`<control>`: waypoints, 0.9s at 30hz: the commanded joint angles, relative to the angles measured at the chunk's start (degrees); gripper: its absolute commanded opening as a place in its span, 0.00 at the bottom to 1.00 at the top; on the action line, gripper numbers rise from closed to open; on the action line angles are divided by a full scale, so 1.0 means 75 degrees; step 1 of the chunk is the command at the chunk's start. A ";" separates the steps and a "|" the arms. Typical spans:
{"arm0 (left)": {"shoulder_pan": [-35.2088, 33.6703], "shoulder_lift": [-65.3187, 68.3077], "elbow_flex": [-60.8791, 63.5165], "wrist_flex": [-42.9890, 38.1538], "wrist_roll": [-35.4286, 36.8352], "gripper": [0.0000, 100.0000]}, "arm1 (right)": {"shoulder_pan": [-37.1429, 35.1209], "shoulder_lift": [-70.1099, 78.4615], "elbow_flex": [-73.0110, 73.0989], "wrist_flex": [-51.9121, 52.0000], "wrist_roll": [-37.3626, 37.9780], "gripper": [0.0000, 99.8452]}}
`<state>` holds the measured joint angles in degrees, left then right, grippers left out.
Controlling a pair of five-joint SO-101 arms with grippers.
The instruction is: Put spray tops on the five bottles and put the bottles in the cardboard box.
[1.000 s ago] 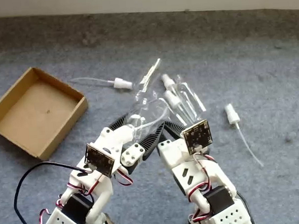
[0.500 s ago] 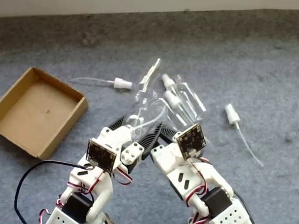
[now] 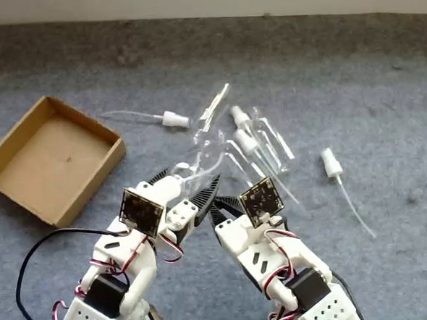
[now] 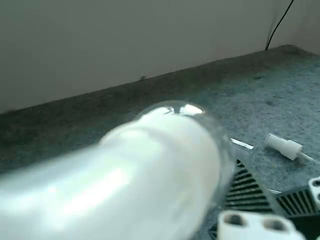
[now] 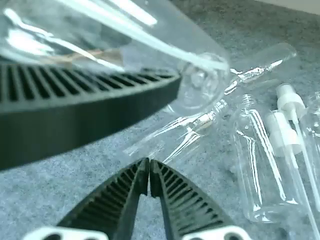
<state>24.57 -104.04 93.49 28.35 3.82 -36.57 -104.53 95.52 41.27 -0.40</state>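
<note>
The open brown cardboard box (image 3: 50, 159) sits on the grey carpet (image 3: 384, 106), well apart from the arms. The left gripper (image 3: 189, 182) pinches a clear plastic bottle (image 4: 150, 170) above the carpet. It looks light, slick and squashable, so I'd grip it mid-body. The right gripper (image 5: 149, 182) is closed on nothing. A white spray top (image 3: 331, 164) lies off to the side.
</note>
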 commanded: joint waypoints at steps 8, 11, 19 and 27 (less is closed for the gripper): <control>-0.1272 -0.0064 -0.2198 0.1840 -0.0059 0.09 | -0.0088 -0.0088 0.0346 0.0041 0.0000 0.00; -0.1635 0.0111 -0.2678 0.2227 -0.0059 0.09 | -0.0088 -0.0088 0.0358 0.0029 0.0000 0.00; -0.2678 0.3264 -0.4823 0.2590 -0.0750 0.09 | -0.0076 -0.0076 0.0838 -0.0721 0.0000 0.00; -0.3757 0.5445 -0.5855 0.2590 -0.1465 0.09 | -0.0053 -0.0088 0.0873 -0.0779 0.0000 0.00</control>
<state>0.31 -69.14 54.73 47.69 -5.05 -36.57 -104.53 95.52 36.79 -0.40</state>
